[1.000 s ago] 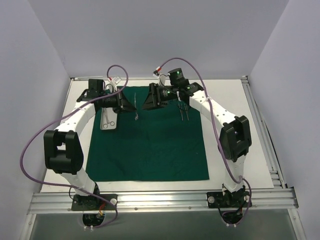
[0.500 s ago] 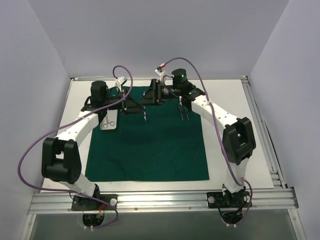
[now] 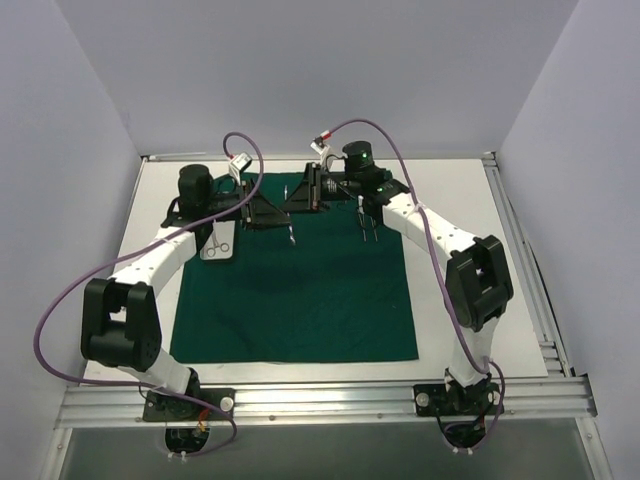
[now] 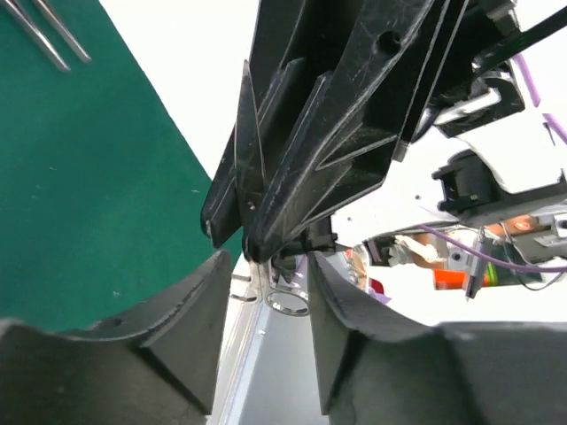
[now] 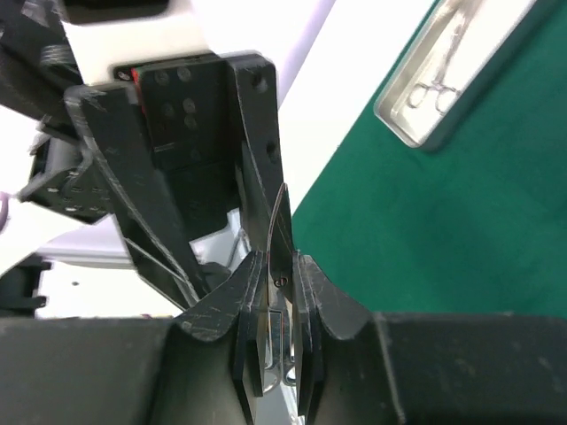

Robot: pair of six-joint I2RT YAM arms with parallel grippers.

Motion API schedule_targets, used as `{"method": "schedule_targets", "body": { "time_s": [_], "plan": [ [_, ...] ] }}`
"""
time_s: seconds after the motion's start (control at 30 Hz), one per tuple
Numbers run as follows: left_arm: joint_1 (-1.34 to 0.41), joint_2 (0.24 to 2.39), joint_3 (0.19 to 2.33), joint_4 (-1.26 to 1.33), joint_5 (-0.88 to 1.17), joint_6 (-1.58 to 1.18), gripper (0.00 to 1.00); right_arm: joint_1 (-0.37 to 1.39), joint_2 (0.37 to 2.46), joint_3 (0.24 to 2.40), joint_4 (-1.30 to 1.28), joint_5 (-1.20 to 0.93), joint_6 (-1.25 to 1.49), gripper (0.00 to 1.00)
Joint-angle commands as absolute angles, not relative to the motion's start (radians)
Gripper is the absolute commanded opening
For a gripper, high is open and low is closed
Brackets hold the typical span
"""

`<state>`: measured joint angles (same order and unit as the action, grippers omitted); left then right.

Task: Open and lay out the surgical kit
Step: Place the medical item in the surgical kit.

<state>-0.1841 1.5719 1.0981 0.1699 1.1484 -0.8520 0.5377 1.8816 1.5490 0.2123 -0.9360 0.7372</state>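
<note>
The dark green cloth (image 3: 300, 300) lies spread flat on the table (image 3: 480, 300), the steel tray (image 3: 222, 250) sits at its left edge with one clamp (image 5: 436, 88) inside, and a pair of instruments (image 3: 366, 228) rests on its far right part. Above the cloth's far middle the right gripper (image 5: 273, 305) is clamped on a thin ring-handled instrument (image 5: 276, 221), while the left gripper (image 4: 268, 310) has its fingers apart around the ring end; this piece and the tray's clamp seem left to lay out

Left arm (image 3: 160, 255) and right arm (image 3: 432, 232) built of white tubular links; black joint housings (image 3: 112, 318) at elbows; purple cables (image 3: 52, 300) looped alongside; black moulded fingers (image 4: 177, 328); green indicator light (image 3: 357, 157) lit near right wrist.
</note>
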Motion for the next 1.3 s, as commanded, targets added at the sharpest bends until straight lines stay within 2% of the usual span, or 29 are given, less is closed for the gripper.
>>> {"method": "schedule_targets", "body": {
  "time_s": [0.0, 0.07, 0.17, 0.2, 0.37, 0.43, 0.8, 1.27],
  "plan": [
    [-0.155, 1.513, 1.118, 0.088, 1.103, -0.749, 0.52, 0.54, 1.868, 1.646, 0.082, -0.875, 0.64, 0.0],
    [-0.126, 1.506, 1.153, -0.004, 1.074, -0.678, 0.55, 0.538, 1.896, 1.742, -0.045, -0.764, 0.579, 0.0],
    [-0.1, 1.506, 1.222, -0.411, 0.929, -0.473, 0.56, 0.541, 1.969, 1.894, -0.272, -0.568, 0.474, 0.0],
    [-0.098, 1.514, 1.288, -0.498, 0.779, -0.375, 0.56, 0.546, 2.011, 1.937, -0.376, -0.514, 0.451, 0.0],
    [-0.074, 1.584, 1.416, -0.813, 0.43, -0.287, 0.53, 0.546, 2.178, 2.211, -0.655, -0.104, 0.407, 0.0],
    [-0.054, 1.601, 1.419, -0.824, 0.397, -0.288, 0.52, 0.546, 2.259, 2.269, -0.751, -0.007, 0.411, 0.0],
    [-0.046, 1.632, 1.43, -0.811, 0.377, -0.279, 0.52, 0.538, 2.45, 2.35, -0.828, 0.274, 0.399, 0.0],
    [-0.038, 1.707, 1.499, -0.838, 0.393, -0.279, 0.51, 0.483, 2.562, 2.445, -0.822, 0.253, 0.391, 0.0]
  ]
}}
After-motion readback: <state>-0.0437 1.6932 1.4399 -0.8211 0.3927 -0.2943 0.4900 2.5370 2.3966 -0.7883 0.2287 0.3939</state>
